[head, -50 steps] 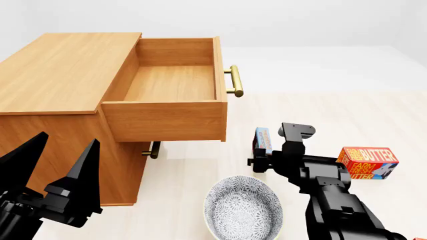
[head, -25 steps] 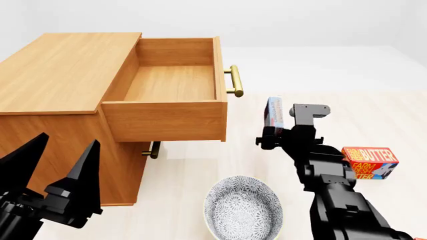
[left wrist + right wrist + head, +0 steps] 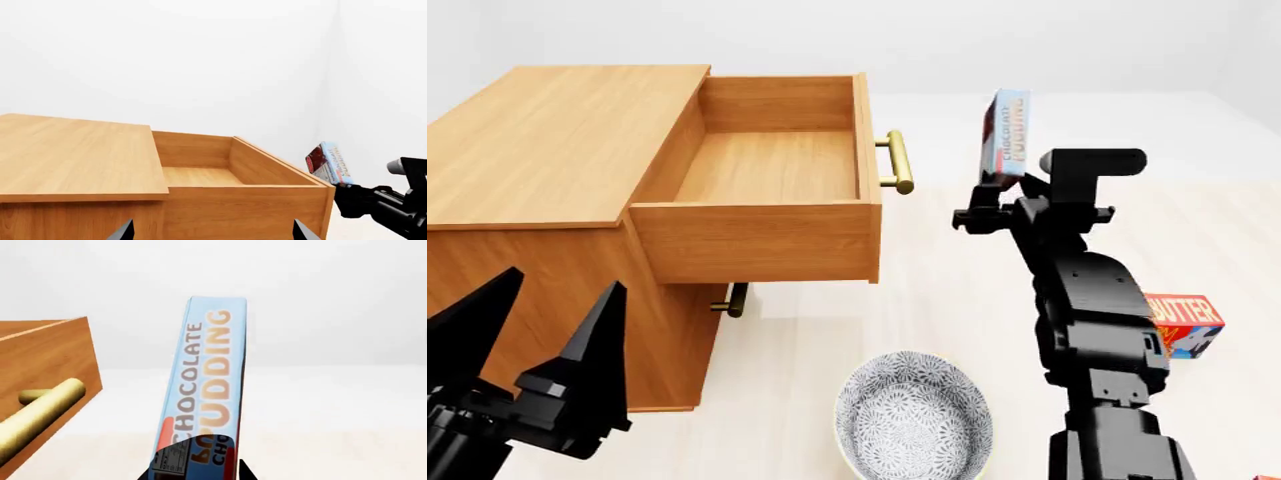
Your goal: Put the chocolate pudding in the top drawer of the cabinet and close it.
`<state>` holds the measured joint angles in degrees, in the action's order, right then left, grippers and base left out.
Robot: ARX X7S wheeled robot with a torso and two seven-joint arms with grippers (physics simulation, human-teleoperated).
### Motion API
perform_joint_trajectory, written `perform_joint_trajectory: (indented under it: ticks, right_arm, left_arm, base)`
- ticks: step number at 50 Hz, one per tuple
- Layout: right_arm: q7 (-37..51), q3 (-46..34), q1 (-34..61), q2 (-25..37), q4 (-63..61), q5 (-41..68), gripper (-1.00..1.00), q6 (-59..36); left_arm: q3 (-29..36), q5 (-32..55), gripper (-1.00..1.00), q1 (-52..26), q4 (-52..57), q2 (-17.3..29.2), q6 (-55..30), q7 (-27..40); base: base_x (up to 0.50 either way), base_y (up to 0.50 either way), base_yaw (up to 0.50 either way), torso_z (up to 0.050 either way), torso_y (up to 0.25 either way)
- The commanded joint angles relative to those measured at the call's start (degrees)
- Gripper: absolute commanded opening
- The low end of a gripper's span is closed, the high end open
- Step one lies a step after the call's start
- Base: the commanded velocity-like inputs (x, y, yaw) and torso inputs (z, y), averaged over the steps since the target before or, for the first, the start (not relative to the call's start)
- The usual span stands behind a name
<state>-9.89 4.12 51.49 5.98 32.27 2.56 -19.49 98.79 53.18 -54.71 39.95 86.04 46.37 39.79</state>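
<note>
Gripping the chocolate pudding point(image 3: 1005, 133) by its lower end, the right gripper point(image 3: 998, 205) holds the carton upright at upper right of centre in the head view, beside the brass handle point(image 3: 894, 162) of the top drawer point(image 3: 767, 170). The drawer stands pulled out of the cabinet point(image 3: 554, 140), its inside bare. At lower left the left gripper point(image 3: 541, 335) shows two dark fingers spread apart on nothing, its body cut off by the frame. A patterned bowl point(image 3: 914, 420) sits at bottom centre, its near rim cut off. A butter box point(image 3: 1185, 325) at right is half hidden behind the right arm.
</note>
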Motion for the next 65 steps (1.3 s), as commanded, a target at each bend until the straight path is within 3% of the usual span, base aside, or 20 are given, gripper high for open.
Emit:
perform_joint_trajectory:
  ticks: [1,19,37,65]
  right_arm:
    - [-0.07,-0.46,-2.35,-0.29,-18.72,1.09,-1.00,-7.78]
    - [-3.79,-3.75,5.20,0.87,-22.82,4.23,-1.00,-19.10]
    - [-6.13,-8.97,17.14,-1.65,-9.15,4.69,-1.00,-17.20]
    - [-8.60,-17.87,25.29,-5.53,2.62,10.78,-1.00,-13.23]
  left_arm:
    - [-0.12,0.15,1.00,0.12,-0.30,-0.17,0.16,-0.18]
    - [-0.10,-0.03,1.00,0.58,-0.33,0.24,0.75,-0.33]
    - [-0.08,0.96,1.00,1.01,-1.99,-0.57,1.10,-0.96]
    - [-0.11,2.40,1.00,1.79,-4.15,-1.10,2.51,-2.18]
  base:
    - [0.00,0.00,0.00,0.000,0.000]
    - [0.00,0.00,0.00,0.000,0.000]
    - [0.00,0.00,0.00,0.000,0.000]
    - [0.00,0.00,0.00,0.000,0.000]
